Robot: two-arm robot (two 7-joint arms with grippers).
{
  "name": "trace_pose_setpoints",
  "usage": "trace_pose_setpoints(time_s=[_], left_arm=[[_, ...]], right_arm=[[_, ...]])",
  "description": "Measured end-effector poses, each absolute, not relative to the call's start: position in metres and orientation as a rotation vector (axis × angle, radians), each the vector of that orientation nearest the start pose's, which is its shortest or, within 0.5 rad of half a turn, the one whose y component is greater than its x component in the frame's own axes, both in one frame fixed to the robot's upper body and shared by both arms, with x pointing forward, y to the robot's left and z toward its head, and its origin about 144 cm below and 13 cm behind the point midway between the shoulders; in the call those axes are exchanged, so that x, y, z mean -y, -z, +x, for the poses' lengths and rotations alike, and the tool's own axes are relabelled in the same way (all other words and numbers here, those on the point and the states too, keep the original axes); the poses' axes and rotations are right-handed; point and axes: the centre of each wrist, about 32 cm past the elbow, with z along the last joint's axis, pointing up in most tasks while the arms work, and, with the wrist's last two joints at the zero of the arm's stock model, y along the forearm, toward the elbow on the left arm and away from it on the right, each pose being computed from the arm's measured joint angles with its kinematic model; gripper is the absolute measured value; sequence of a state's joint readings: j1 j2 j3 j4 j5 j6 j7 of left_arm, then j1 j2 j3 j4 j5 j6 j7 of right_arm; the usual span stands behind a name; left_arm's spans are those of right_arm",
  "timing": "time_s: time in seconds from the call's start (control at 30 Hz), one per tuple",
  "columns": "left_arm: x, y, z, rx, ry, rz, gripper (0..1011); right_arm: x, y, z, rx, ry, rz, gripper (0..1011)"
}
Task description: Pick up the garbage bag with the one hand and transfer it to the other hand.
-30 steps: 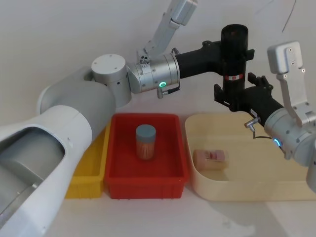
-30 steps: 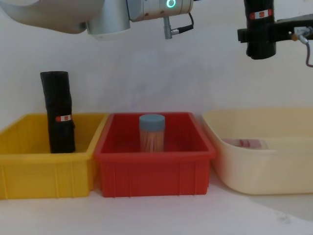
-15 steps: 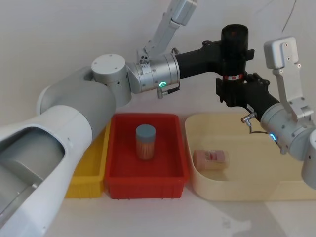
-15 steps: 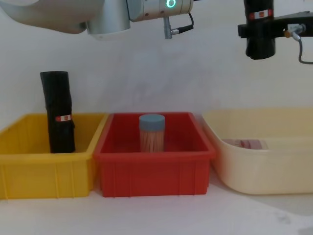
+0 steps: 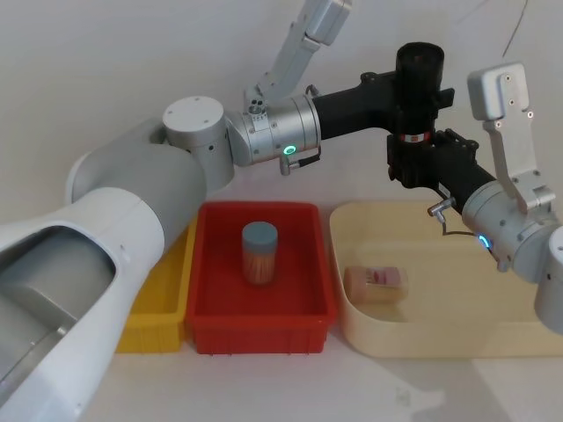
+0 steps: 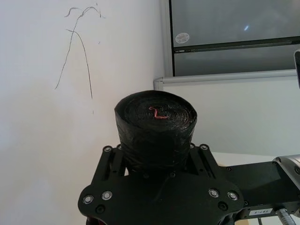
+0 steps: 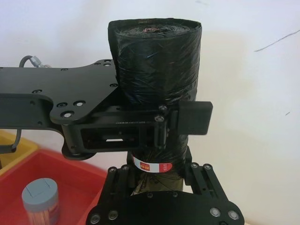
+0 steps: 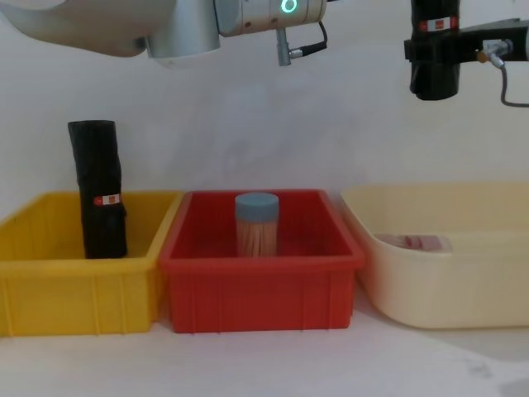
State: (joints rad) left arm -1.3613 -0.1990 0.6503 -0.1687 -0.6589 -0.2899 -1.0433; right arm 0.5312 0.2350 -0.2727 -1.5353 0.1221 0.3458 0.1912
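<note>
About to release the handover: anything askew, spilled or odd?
Nothing stands out. The garbage bag hangs upright, left pincer and right pincer both around it. The spare roll stands in the yellow bin.

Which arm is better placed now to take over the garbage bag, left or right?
Right. The right gripper sits around the lower part of the upright garbage bag, below its white band, while the left gripper holds it higher up. It probably only needs to grip before the left lets go.

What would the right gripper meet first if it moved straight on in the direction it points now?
The garbage bag: the right gripper already sits around its lower part, below the left gripper.
</note>
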Motion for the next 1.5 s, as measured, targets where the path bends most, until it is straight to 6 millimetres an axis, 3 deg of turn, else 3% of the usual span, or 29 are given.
trace_pose_setpoints(time_s=[0.37, 0.63, 1.1, 1.5], left_arm=[[-0.076, -1.365, 0.714, 0.18, -0.238, -0.148, 820], [-0.076, -1.365, 0.714, 0.18, -0.238, -0.148, 1001], [-0.076, -1.364, 0.714, 0.18, -0.238, -0.148, 1000], [-0.076, -1.364, 0.714, 0.18, -0.238, -0.148, 1000]], right_arm=[[0.214, -1.32, 0.568, 0.231, 1.186, -0.109, 532], [0.217, -1.319, 0.568, 0.22, 1.233, -0.116, 532], [0.232, -1.314, 0.565, 0.168, 1.406, -0.143, 561], [0.247, -1.309, 0.564, 0.124, 1.538, -0.166, 915]])
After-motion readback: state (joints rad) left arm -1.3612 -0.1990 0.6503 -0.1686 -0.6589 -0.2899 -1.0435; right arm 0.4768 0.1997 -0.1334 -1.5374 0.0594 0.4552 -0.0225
